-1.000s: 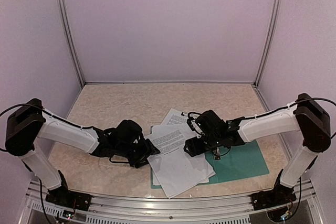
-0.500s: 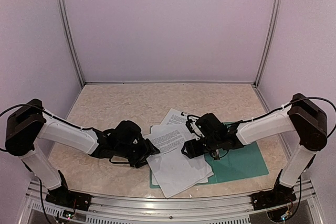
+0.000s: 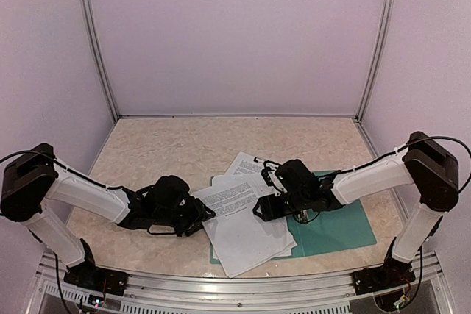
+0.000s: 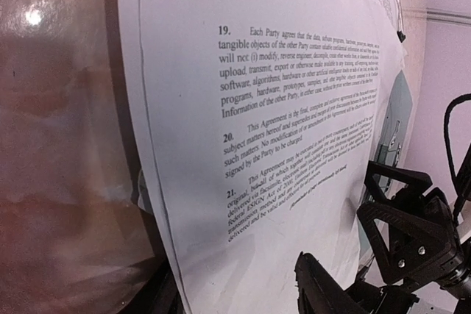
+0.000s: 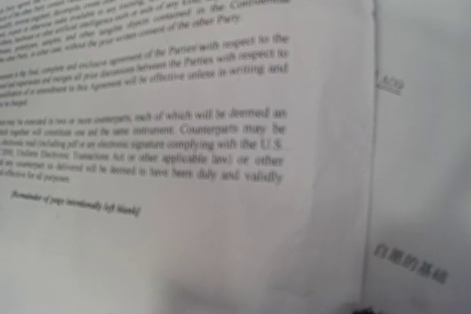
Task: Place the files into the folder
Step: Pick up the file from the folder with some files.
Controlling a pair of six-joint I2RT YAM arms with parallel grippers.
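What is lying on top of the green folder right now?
White printed sheets cover the left part of the folder and spill past its near edge. The right tool is over them. The folder's right part is bare; whatever lies under the paper is hidden.

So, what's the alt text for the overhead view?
A loose pile of printed white sheets lies partly on a teal folder on a beige table. Two white robot arms reach in from either side, left claw and right claw low at the pile.
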